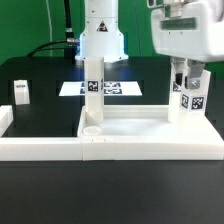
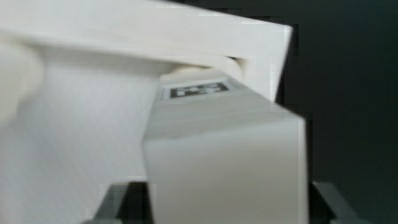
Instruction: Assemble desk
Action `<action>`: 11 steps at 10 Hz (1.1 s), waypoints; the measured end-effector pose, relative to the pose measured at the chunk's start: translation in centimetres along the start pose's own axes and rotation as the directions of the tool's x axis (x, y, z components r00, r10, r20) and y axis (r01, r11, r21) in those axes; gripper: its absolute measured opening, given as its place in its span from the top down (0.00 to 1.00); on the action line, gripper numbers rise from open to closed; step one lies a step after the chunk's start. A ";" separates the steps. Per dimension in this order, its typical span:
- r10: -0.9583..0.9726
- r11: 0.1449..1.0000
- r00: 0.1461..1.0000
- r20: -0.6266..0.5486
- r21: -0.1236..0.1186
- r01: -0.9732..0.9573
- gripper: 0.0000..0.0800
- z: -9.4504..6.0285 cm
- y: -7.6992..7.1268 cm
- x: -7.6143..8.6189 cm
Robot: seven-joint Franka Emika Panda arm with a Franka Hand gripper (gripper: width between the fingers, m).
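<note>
Exterior view: the gripper (image 1: 187,78) hangs over the top's (image 1: 140,126) near corner on the exterior view's right. Its fingers are closed on the held leg (image 1: 187,103), which stands upright with its foot at or just inside the top's rim. The fitted leg (image 1: 92,90) stands upright in the top's corner on the exterior view's left. The loose leg (image 1: 22,92) lies well apart from the top, off toward the exterior view's left. The rail (image 1: 40,148) runs along the top's front edge, touching it. The marker board (image 1: 70,88) lies behind the top.

Wrist view: the held leg (image 2: 222,160) fills the gap between the dark fingers (image 2: 121,200), which press on both its sides. A tag (image 2: 199,90) shows farther down the leg. The white surfaces beyond look like the top, but where the foot meets it is hidden.

Likely trouble is a slightly tilted leg, which could miss or jam in its seat. A sideways push could also slide the top away from the rail, and a weak grip could let the leg twist.
</note>
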State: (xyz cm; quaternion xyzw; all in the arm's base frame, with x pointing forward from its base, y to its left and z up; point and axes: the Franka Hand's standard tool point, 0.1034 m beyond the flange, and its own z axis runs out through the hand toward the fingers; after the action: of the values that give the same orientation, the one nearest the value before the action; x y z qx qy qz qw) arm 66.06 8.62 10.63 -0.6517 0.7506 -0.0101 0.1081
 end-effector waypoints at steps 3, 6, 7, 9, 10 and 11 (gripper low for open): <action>0.129 0.992 0.991 0.027 -0.005 -0.129 0.62 0.0 0.1 0.2; 0.015 1.000 1.000 0.007 0.007 -0.015 0.31 0.1 0.0 0.1; -0.150 0.988 0.988 -0.019 0.039 0.151 0.31 0.0 -0.4 -1.0; -0.449 0.890 0.892 -0.041 0.064 0.451 0.20 0.0 -0.5 -3.5; -0.496 0.865 0.867 -0.046 0.061 0.498 0.20 0.0 -0.5 -3.4; -0.569 0.819 0.820 -0.057 0.053 0.571 0.19 0.0 -0.6 -3.1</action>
State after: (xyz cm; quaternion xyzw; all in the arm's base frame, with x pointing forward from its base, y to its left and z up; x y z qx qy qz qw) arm 67.01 11.59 11.19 -0.8420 0.5226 -0.0796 0.1076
